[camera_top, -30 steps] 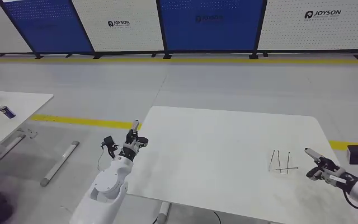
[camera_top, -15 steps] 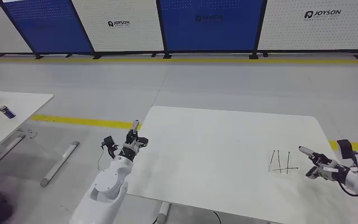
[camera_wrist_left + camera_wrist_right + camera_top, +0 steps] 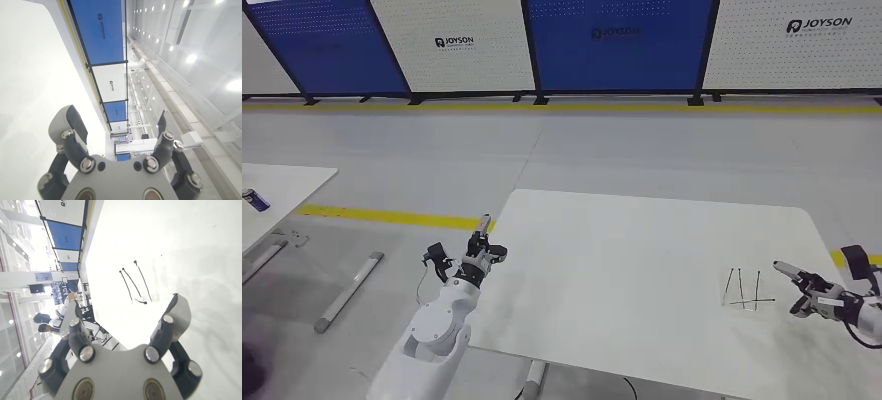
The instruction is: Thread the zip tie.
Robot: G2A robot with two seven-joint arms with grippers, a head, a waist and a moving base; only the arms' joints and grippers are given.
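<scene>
Several thin black zip ties [image 3: 745,288] lie loose on the white table [image 3: 642,270] near its right edge; in the right wrist view the zip ties [image 3: 132,283] lie just ahead of the fingers. My right gripper [image 3: 782,268] hovers just right of them, open and holding nothing, as the right wrist view's gripper [image 3: 123,299] confirms. My left gripper [image 3: 482,225] sits at the table's left edge, far from the ties, pointing level. It is open and holds nothing [image 3: 117,110].
The wide white tabletop [image 3: 170,237] stretches between the two arms. Another white table [image 3: 282,195] stands off to the left across the floor. Blue and white partition panels [image 3: 617,45] line the back of the room.
My right gripper has shifted a little to the left, closer to the zip ties. The left arm and the ties have not moved.
</scene>
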